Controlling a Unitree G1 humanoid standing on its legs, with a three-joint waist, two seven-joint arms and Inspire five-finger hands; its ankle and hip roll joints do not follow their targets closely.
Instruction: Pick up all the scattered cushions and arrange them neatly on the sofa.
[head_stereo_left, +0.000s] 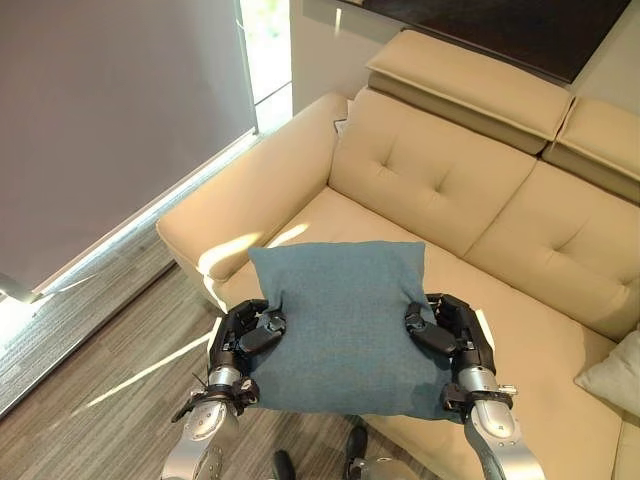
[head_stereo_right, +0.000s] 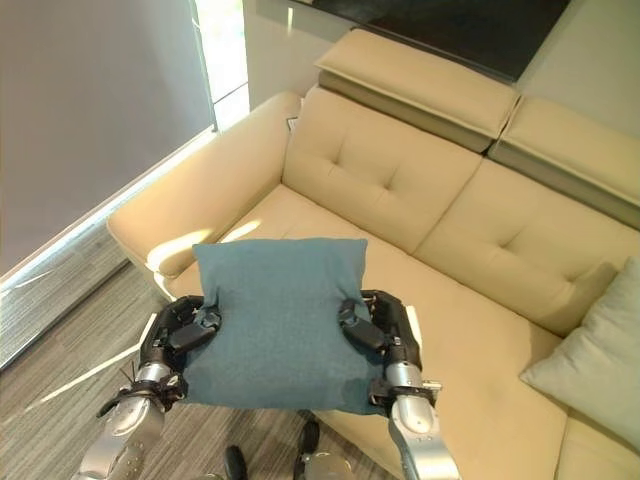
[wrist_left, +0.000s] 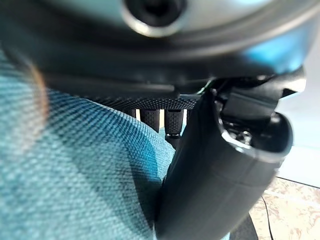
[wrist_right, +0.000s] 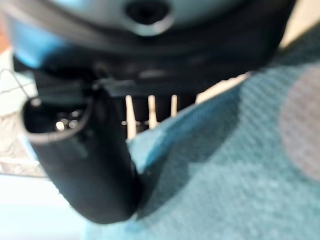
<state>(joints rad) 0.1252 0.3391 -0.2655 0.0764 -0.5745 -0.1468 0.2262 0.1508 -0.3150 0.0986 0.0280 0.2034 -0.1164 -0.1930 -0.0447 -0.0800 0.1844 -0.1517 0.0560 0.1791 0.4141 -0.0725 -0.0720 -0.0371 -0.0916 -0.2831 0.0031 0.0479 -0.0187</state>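
Left eye view showed the square teal fabric cushion (head_stereo_left: 345, 325) pinched at its side edges by left hand (head_stereo_left: 243, 338) and right hand (head_stereo_left: 450, 330), the cream leather sofa (head_stereo_left: 430, 180) seat lying just beyond it.

You're looking at a cream tufted sofa (head_stereo_left: 470, 220) on grey wood-plank floor (head_stereo_left: 110, 350) — a grey roller blind (head_stereo_left: 110, 120) covers the window, sunlight slipping in along its edges onto the sofa's armrest (head_stereo_left: 240, 205).

Beige sofa (head_stereo_right: 480, 300) on wood-plank floor (head_stereo_left: 110, 360); pale grey cushion (head_stereo_right: 590, 360) resting on seat at far right end.
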